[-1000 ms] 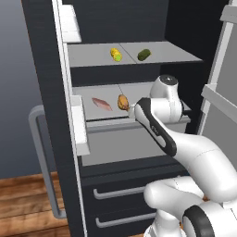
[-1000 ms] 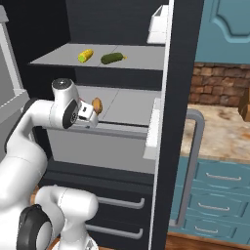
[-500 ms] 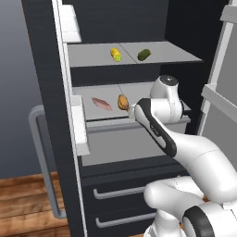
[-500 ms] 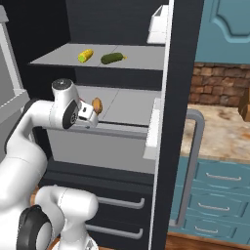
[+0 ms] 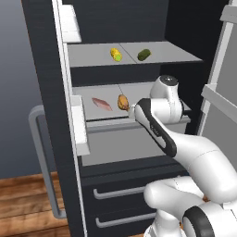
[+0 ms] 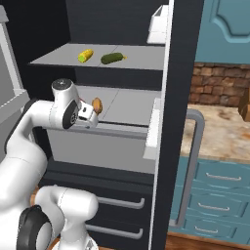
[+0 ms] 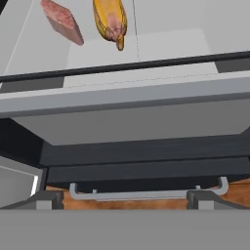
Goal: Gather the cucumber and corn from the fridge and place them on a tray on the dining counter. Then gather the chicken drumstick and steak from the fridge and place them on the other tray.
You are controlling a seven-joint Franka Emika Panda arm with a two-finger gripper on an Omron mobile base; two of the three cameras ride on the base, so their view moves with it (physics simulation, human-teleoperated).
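**Arm parked at the open fridge, jaws spread, nothing picked**

Compared with a second ago you see no change: the arm, the base and every item on the shelves sit where they did.

Your white two-finger gripper [image 6: 91, 113] hangs in front of the lower shelf of the tall dark navy-black fridge [image 5: 46, 115], whose doors stand open. The jaws are spread wide and pinch nothing; in the hand view the two dark fingertips [image 7: 46, 197] stand far apart at the bottom edge.

The golden-tan teardrop-shaped chicken drumstick [image 5: 123, 102] lies on the grey lower shelf [image 5: 152, 92], close to the gripper, but whether it touches you cannot tell from the base views. In the hand view the drumstick [image 7: 111, 20] shows its narrow end pointing toward the camera. Beside it, apart from it, lies the flat pinkish-red steak slab [image 5: 101, 104], streaked pale, which the hand view [image 7: 62, 21] shows as a thick mottled block.

On the grey upper shelf [image 5: 176, 54] you have the short bright yellow corn cob [image 5: 115, 54] and, near it but not touching, the dark green smooth oblong cucumber [image 5: 144, 54]. From the right base view the corn [image 6: 85, 55] sits to the left of the cucumber [image 6: 112, 58].

Below the shelves the fridge carries dark drawers with horizontal silver handles [image 5: 115, 191]. To the right of the fridge stands a beige mottled stone surface [image 6: 219, 132] on teal cabinets.
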